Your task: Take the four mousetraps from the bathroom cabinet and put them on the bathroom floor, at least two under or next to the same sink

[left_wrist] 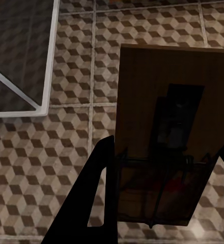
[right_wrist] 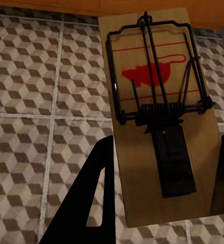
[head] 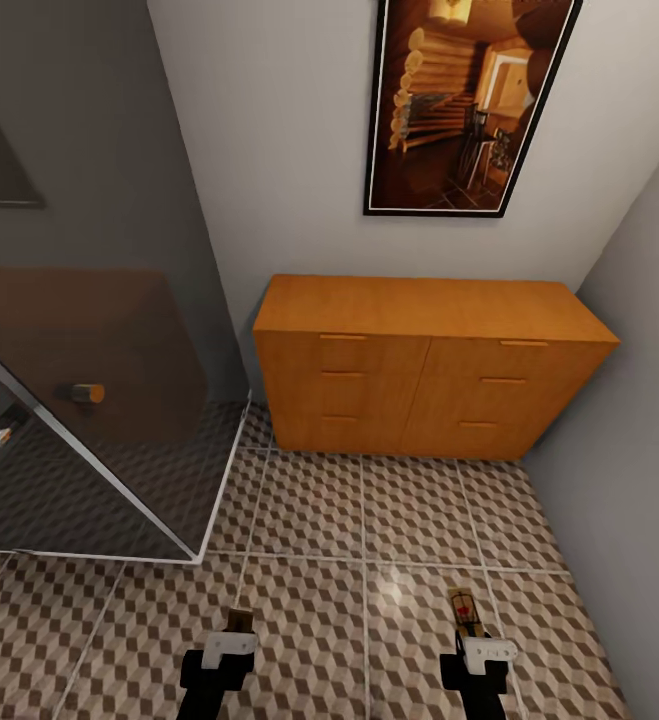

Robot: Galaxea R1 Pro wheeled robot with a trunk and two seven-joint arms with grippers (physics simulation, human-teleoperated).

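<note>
Right gripper (head: pixel 466 632) grasps one mousetrap (right_wrist: pixel 158 112), left gripper (head: pixel 236 625) another (left_wrist: pixel 165 137); keep both level; lower onto bathroom floor (head: pixel 369 520) beside the sink.

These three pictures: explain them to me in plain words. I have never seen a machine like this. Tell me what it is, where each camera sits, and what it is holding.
This is a simulated wheeled robot with two arms, each ending in a two-fingered gripper. The big picture comes from its head, looking down at a patterned tiled floor, an orange-brown cabinet with its drawers shut, and a glass panel. At the bottom of that view are the left gripper and the right gripper. The other two pictures come from cameras on the wrists, looking along the fingers. Each gripper holds a wooden mousetrap above the floor: the left mousetrap appears shaded, the right mousetrap shows its wire spring and a red mouse print.
</note>
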